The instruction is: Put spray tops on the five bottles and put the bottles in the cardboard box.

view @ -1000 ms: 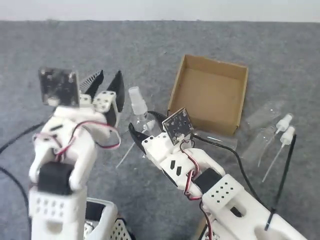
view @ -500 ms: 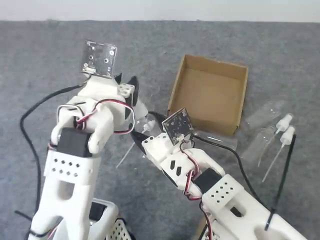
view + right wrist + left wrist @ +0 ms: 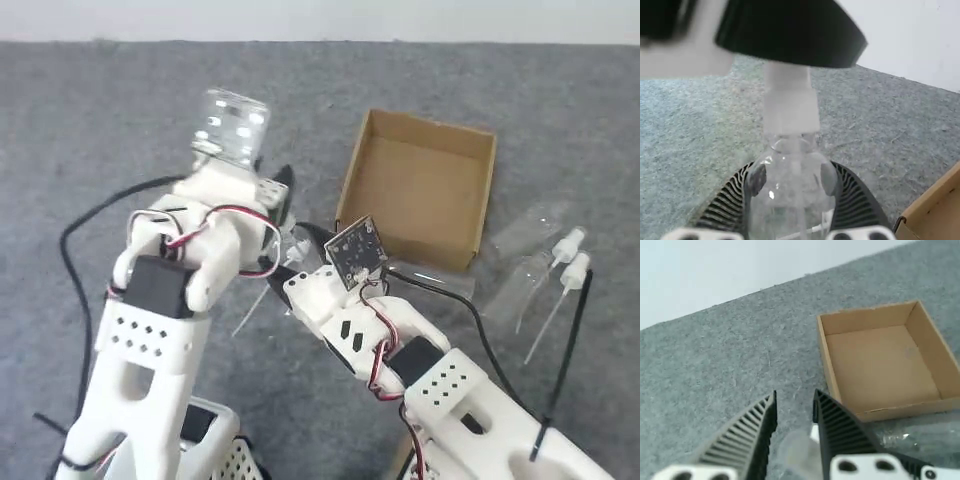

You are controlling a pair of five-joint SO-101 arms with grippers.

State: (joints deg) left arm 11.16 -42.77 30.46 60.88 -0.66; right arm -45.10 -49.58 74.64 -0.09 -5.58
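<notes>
A clear bottle [image 3: 790, 195] stands upright with my right gripper [image 3: 790, 175] shut on its body. A white spray top [image 3: 789, 100] sits in its neck. My left gripper [image 3: 794, 399] hangs directly over it, mostly closed, its black fingers [image 3: 840, 430] on either side of the spray top [image 3: 799, 452]. From above, the left gripper [image 3: 283, 200] covers the bottle [image 3: 298, 246] held by the right gripper [image 3: 292, 254]. The open cardboard box [image 3: 405, 238] stands just beyond and to the right, with nothing in it.
To the right of the box lie clear bottles [image 3: 522, 280] and two loose spray tops [image 3: 572, 244] with long tubes. Another bottle [image 3: 920, 432] lies against the box front. Cables run beside both arm bases. Grey carpet covers the table.
My left arm has swung from the left over to the held bottle, and its fingers have come closer together around the spray top. The right arm and bottle have stayed put.
</notes>
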